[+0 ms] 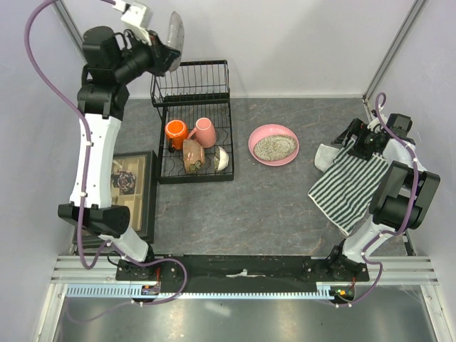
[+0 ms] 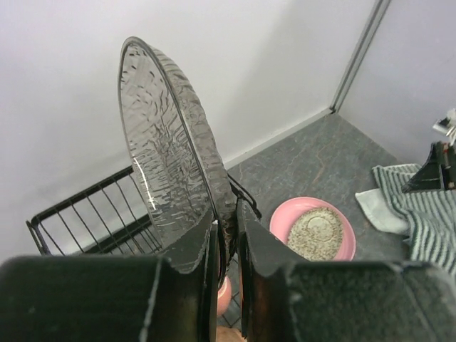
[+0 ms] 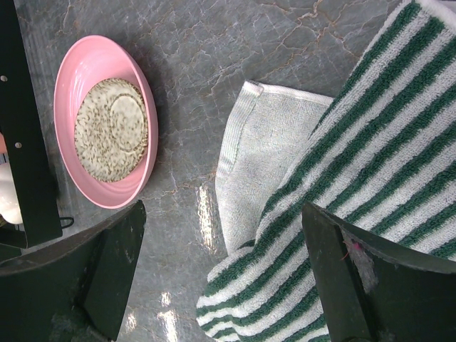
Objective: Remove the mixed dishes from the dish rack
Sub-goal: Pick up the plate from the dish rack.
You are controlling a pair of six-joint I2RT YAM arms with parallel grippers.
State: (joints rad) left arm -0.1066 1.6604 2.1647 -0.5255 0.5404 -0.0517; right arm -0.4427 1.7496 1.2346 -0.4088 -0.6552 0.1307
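My left gripper [image 1: 164, 57] is raised high above the dish rack [image 1: 194, 85] and is shut on the rim of a clear ribbed glass plate [image 1: 174, 33], held on edge. In the left wrist view the plate [image 2: 167, 157] stands up from between the fingers [image 2: 226, 214]. On the rack's base stand an orange mug [image 1: 176, 132], a pink mug [image 1: 206, 132], a tan-brown bowl [image 1: 192, 155] and a small white bowl [image 1: 223, 158]. The pink speckled dish [image 1: 273, 144] lies on the table right of the rack. My right gripper [image 3: 224, 278] is open and empty over the striped cloth.
The striped cloth [image 1: 349, 182] lies at the right, partly under the right arm; it also shows in the right wrist view [image 3: 342, 185]. A black-framed box of trinkets [image 1: 132, 185] sits left of the rack. White walls close the back and sides.
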